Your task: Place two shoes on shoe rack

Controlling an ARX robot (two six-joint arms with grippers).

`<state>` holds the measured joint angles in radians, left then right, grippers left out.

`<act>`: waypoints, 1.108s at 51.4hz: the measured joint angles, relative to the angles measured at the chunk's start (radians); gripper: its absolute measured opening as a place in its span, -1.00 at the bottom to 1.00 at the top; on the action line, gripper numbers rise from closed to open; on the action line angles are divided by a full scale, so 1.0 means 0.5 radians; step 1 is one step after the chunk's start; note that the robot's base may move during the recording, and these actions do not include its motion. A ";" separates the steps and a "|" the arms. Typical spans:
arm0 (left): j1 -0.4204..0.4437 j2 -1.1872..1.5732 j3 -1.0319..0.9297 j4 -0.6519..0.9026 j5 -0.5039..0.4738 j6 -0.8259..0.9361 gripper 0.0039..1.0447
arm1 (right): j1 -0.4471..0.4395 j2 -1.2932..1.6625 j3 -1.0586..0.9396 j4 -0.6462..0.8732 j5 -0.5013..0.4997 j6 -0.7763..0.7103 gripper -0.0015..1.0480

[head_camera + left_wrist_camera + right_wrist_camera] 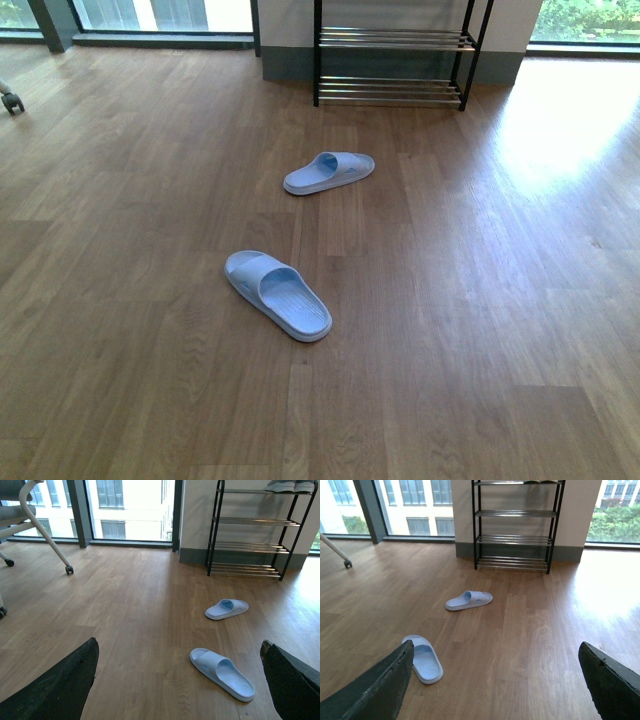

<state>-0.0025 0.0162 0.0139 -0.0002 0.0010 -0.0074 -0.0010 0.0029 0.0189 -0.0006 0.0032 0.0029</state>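
The shoe rack (395, 40) with its black frame and chrome bars stands against the far wall. In the left wrist view its top tier (255, 491) carries two grey shoes (290, 486) with white soles, cut off by the frame's edge. Two light blue slides lie on the floor in front of it: the near slide (280, 293) and the far slide (328, 172). My left gripper (179, 642) is open above the floor, with the near slide (222, 673) between and beyond its fingers. My right gripper (496, 644) is also open and holds nothing. Neither arm shows in the front view.
Wood floor runs all around the slides. An office chair's leg and castor (69, 569) stand at the left by the tall windows (125, 510). A grey skirting and white wall (570, 510) back the rack (515, 514).
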 joint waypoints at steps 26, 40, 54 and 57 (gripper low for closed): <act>0.000 0.000 0.000 0.000 -0.002 0.000 0.83 | 0.001 0.002 0.000 0.000 -0.005 0.000 0.82; 0.000 0.000 0.000 0.000 -0.002 0.000 0.83 | 0.001 0.002 0.000 0.000 -0.005 0.000 0.82; 0.000 0.000 0.000 0.000 -0.002 0.000 0.83 | 0.001 0.002 0.000 0.000 -0.005 0.000 0.82; 0.000 0.000 0.000 0.000 -0.002 0.000 0.83 | 0.001 0.002 0.000 0.000 -0.005 0.000 0.82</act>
<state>-0.0025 0.0162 0.0139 -0.0002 0.0002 -0.0074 -0.0006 0.0040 0.0189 -0.0006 0.0006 0.0029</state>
